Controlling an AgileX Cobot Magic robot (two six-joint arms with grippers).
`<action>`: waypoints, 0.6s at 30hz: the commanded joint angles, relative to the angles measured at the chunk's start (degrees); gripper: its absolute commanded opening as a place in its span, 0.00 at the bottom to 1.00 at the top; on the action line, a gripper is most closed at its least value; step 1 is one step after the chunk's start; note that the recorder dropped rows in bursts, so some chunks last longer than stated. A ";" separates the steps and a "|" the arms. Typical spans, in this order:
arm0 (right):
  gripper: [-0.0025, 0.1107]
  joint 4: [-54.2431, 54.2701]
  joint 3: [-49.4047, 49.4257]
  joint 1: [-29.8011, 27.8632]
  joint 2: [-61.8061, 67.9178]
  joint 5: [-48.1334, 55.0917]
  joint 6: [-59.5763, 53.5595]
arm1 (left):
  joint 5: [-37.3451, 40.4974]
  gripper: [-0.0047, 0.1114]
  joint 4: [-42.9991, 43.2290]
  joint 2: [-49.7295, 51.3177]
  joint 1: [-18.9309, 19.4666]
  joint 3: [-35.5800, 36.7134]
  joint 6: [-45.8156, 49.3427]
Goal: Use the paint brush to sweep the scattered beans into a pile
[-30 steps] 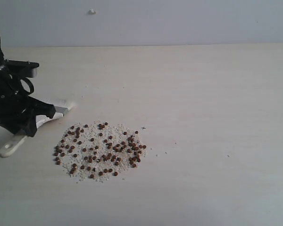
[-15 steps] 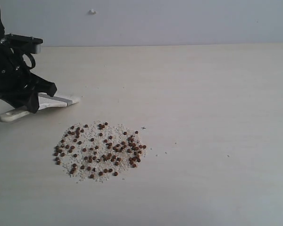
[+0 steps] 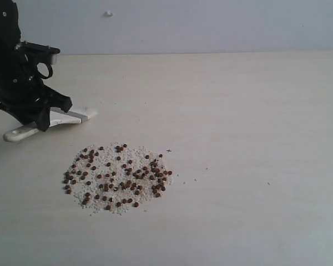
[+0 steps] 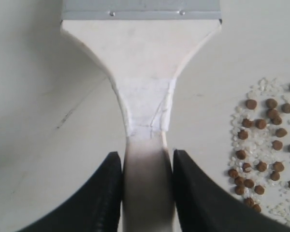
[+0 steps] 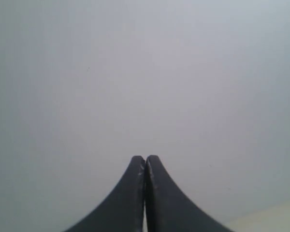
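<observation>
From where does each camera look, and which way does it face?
Exterior view: off the arms, facing across the pale wooden table toward the grey wall; the black left arm shows at left.
Left wrist view: on the left arm, looking along the left pincer, shut on the wide flat brush with cream wooden handle.
Right wrist view: on the right arm, facing a plain grey surface; only the shut right pincer shows.
Shared: exterior and left wrist views both show the brush and the small reddish-brown beans.
</observation>
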 commanded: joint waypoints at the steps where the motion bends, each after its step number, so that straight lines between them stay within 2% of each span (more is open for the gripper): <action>1: 0.02 -1.48 0.29 -0.17 4.07 -11.10 7.89 | 2.62 0.04 0.50 -0.25 -0.27 -2.91 0.00; 5: 0.02 -13.37 -2.54 -0.17 9.27 -17.17 12.17 | 3.44 0.04 0.50 -0.25 -0.27 -4.59 0.46; 7: 0.02 -24.51 -6.59 -0.17 13.84 -20.78 13.90 | 3.83 0.04 0.50 -0.25 -0.27 -5.81 0.46; 9: 0.02 -36.89 -10.60 -0.17 19.57 -23.71 20.55 | 4.11 0.04 0.50 -0.25 -0.27 -6.83 0.46; 11: 0.02 -44.58 -13.50 -0.17 25.15 -24.82 25.99 | 4.91 0.04 0.50 -0.25 -0.27 -7.70 0.46; 15: 0.02 -43.27 -17.54 -0.17 38.88 -25.09 26.10 | 6.30 0.04 0.63 -0.25 -0.27 -9.01 0.46; 18: 0.02 -45.17 -20.21 -0.17 51.08 -30.33 25.32 | 6.17 0.04 0.63 -0.25 -0.27 -8.99 1.08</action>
